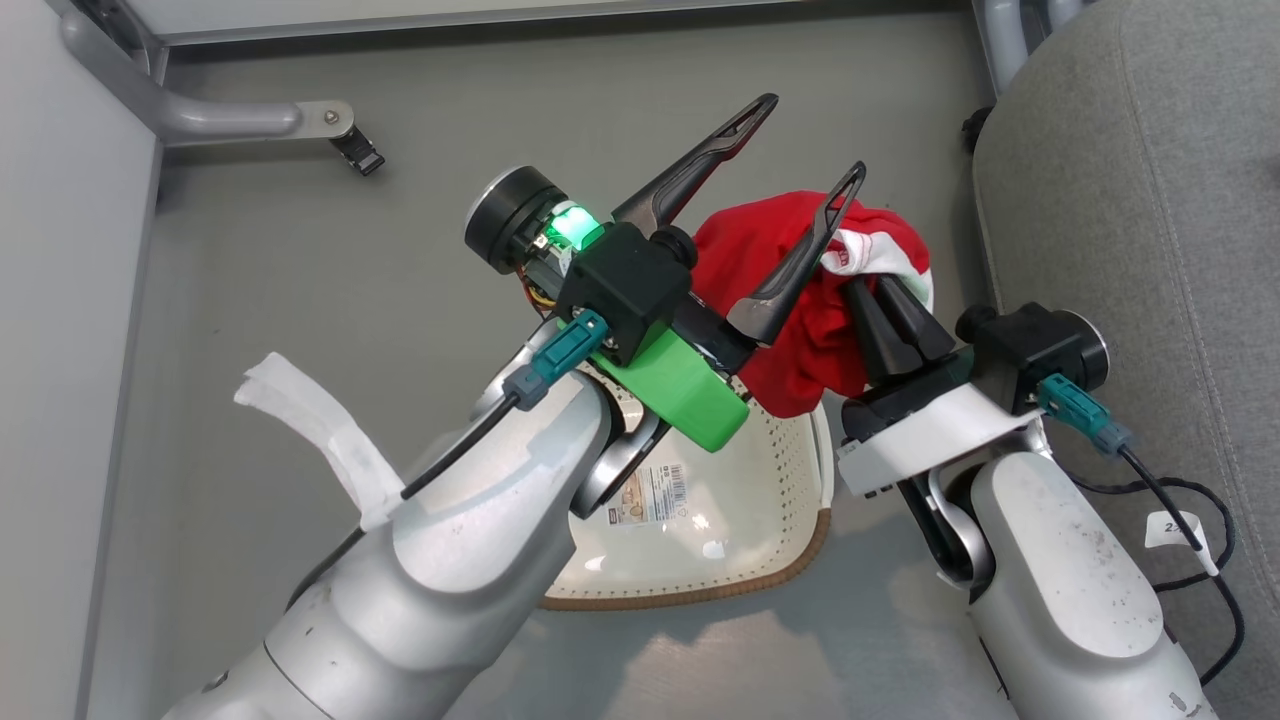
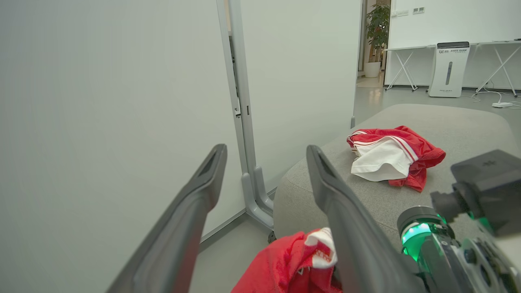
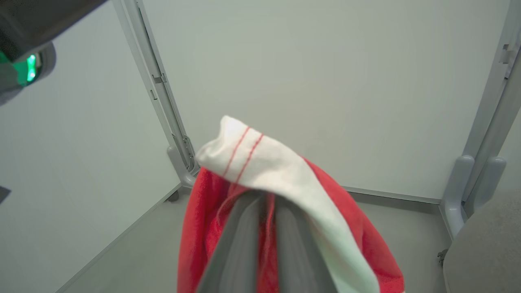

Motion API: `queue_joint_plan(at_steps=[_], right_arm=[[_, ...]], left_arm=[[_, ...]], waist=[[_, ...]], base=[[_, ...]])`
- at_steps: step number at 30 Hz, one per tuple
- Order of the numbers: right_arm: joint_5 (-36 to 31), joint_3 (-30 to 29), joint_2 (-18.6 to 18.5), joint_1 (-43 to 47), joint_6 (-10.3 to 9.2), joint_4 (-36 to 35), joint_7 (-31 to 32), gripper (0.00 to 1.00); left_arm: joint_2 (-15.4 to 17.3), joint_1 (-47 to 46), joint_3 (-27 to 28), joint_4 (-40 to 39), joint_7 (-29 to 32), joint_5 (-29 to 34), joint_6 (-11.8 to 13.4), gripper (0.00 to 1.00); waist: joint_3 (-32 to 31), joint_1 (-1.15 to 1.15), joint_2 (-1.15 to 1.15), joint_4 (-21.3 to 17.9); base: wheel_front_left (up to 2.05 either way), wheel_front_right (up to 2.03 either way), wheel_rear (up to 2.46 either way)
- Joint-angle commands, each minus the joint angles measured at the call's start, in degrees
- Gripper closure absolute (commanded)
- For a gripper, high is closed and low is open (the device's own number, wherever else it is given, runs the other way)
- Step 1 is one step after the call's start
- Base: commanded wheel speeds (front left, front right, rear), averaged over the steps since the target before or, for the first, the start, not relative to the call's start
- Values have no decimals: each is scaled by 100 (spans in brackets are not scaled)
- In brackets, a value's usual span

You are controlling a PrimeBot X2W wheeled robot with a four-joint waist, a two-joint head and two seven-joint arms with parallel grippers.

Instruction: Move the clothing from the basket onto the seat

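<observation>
Right gripper (image 1: 878, 300): fingers together, clamped on one red shirt (image 1: 740, 250), held above and beyond the 1 to 2 o'clock edge of the one basket (image 1: 760, 480). Left gripper (image 1: 810, 135): fingers wide apart, holding nothing. One seat (image 1: 1130, 200) at 3 o'clock; second shirt (image 2: 390, 156) lies on it.

A grey metal post (image 2: 240, 101) stands upright between two white partition panels (image 2: 101, 81). At the post's base, curved grey feet (image 2: 254, 191) rest on the grey floor (image 2: 228, 260). Far behind the post and to its right, a potted plant (image 2: 376, 36) stands in a white pot. Further right of the post, a white floor unit (image 2: 449, 69) stands by a trestle-legged surface (image 2: 407, 48).
</observation>
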Motion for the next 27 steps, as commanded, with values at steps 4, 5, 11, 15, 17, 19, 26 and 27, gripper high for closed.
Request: queue_joint_plan(at_steps=[4, 5, 11, 15, 17, 19, 26, 27], right_arm=[[16, -31, -19, -54, -6, -57, -13, 100], [19, -38, -19, -49, -6, -65, -13, 100], [33, -86, -19, 45, -6, -185, -13, 100], [-1, -150, -19, 109, -6, -316, -14, 100], [-14, -189, -18, 156, -6, -402, -13, 100], [-38, -240, -18, 187, -6, -485, -13, 100], [-134, -445, -18, 254, -6, -891, -13, 100], [-143, -475, -18, 269, -6, -950, -13, 100]], left_arm=[[-7, -34, 33, 21, -2, 16, 2, 0], [-7, -34, 37, 20, -2, 18, 0, 0], [-6, 18, 59, 52, -3, 68, 4, 0], [6, 72, 82, 92, -2, 112, -8, 0], [28, 109, 87, 115, -2, 143, -18, 0], [53, 126, 84, 137, -2, 173, -25, 0], [193, 195, 62, 199, -2, 239, -50, 0], [215, 199, 55, 204, -2, 249, -55, 0]], waist=[[-7, 0, 0, -38], [-12, 0, 0, -49], [-54, 0, 0, -150], [-77, 0, 0, -260], [-81, 0, 0, -334], [-77, 0, 0, -417], [-5, 0, 0, -830], [7, 0, 0, -886]], base=[[0, 0, 0], [0, 0, 0], [0, 0, 0], [0, 0, 0], [0, 0, 0], [0, 0, 0], [0, 0, 0], [0, 0, 0]])
